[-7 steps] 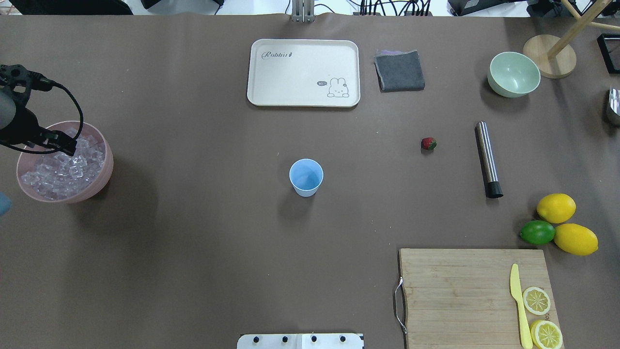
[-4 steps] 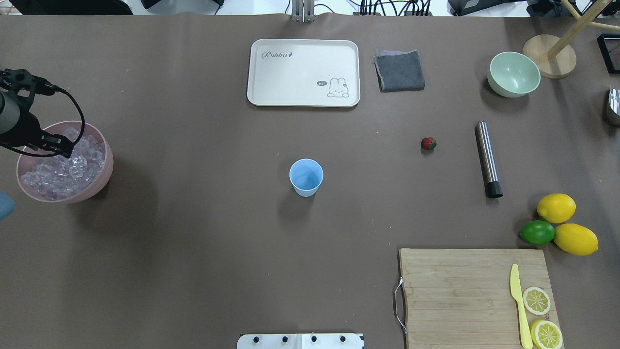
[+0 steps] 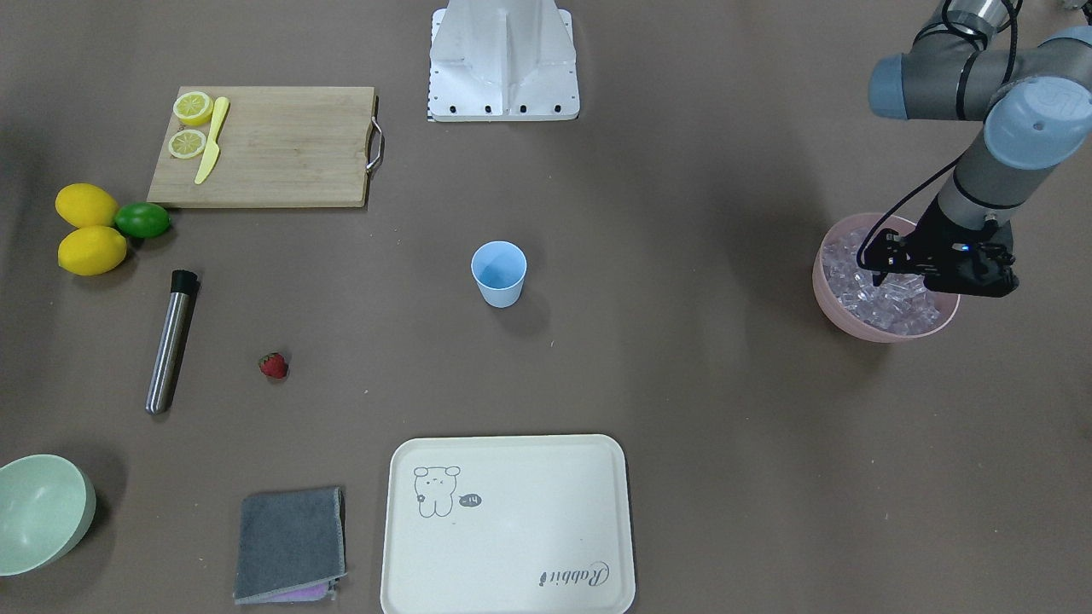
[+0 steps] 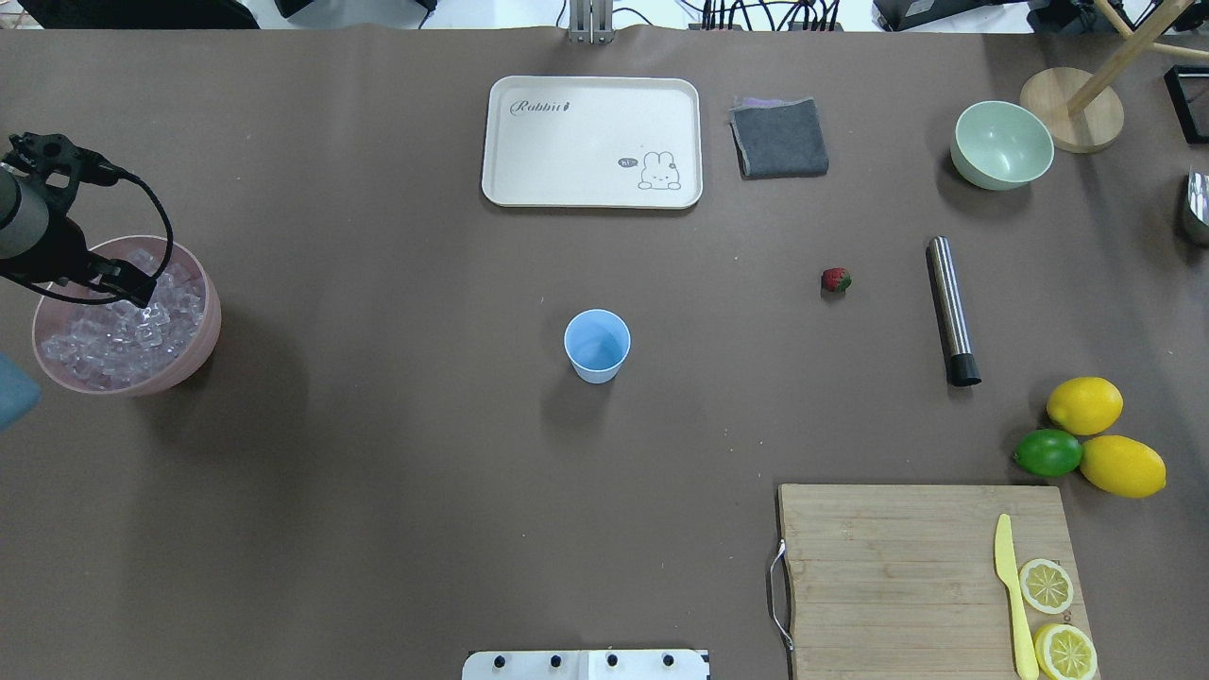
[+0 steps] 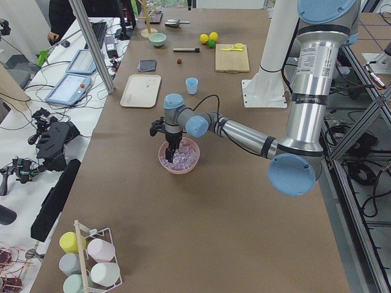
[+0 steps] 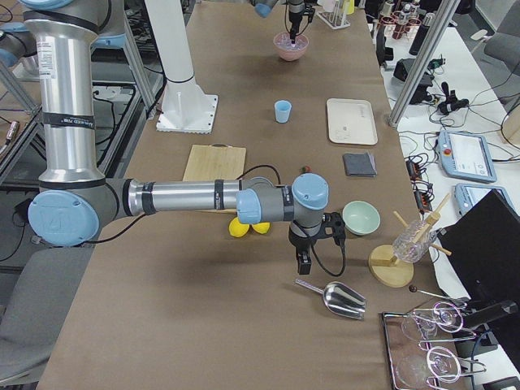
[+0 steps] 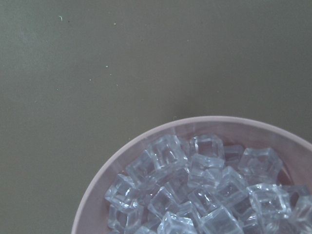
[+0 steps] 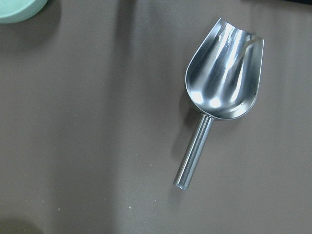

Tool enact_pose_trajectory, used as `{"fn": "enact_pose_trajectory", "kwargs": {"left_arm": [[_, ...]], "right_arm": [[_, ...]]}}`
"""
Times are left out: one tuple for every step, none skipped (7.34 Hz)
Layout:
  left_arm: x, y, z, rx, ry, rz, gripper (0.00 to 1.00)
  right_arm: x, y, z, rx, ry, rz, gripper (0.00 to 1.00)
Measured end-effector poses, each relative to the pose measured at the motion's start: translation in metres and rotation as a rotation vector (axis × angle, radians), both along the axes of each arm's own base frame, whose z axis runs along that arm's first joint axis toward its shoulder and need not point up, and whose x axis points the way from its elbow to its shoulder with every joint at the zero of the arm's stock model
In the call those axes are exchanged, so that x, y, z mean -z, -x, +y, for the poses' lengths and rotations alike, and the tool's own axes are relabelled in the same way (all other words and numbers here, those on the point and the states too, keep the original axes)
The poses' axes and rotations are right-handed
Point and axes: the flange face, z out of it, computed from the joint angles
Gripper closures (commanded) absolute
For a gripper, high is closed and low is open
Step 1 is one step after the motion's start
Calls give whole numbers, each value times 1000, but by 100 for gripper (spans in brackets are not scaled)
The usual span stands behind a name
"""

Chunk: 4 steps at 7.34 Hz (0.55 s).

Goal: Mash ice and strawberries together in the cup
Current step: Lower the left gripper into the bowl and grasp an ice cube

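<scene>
You were fetching: left gripper (image 4: 130, 283) hung over the clear glassy ice cubes (image 4: 118, 335), openness untellable; next needed one grasped for the light blue plastic cup (image 4: 597, 346).

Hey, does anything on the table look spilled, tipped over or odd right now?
Nothing stands out. The cup stands upright, the ice sits inside the pink bowl, none spilled, and the strawberry lies whole on the table.
</scene>
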Motion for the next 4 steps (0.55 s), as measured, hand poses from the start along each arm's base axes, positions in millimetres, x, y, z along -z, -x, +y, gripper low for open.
{"fn": "enact_pose_trajectory", "kwargs": {"left_arm": [[1,-1,-1,0,5,-3,7],[1,-1,-1,-1,9,-5,6],[1,-2,-1,-2,11,-8,6],[1,-2,-2,-2,11,-9,6]], "right_arm": [[-1,0,0,0,1,0,0],[-2,0,1,1,3,0,0],[-2,0,1,1,5,0,0],[-2,0,2,1,5,0,0]]}}
